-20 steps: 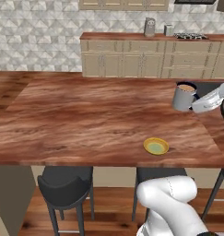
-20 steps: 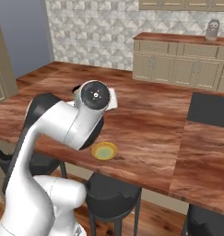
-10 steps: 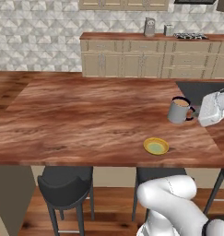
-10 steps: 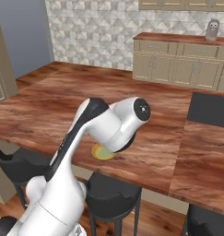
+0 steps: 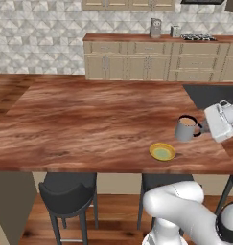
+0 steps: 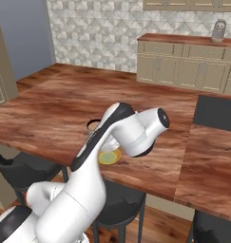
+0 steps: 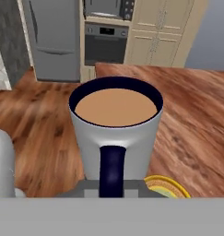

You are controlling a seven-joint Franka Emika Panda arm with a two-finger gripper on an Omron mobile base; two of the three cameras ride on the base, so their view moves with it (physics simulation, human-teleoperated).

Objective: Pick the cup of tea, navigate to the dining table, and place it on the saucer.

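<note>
A: Status of the gripper (image 5: 200, 128)?
B: The cup (image 7: 114, 133) is pinched at the handle, held upright straight ahead of the jaws, above the table (image 5: 79, 124). Fingertips are cut off in the hand view, so contact can't be checked closely.
A: The saucer (image 5: 162, 151)?
B: Seen below and slightly aside of the jaws, not yet under the cup. The cup should be shifted over its centre, kept level since the tea sits near the brim, then lowered slowly.
A: Anything hidden?
B: In the right base view the saucer (image 6: 109, 157) is partly covered by the arm; the gap between cup base and saucer can't be judged.
</note>
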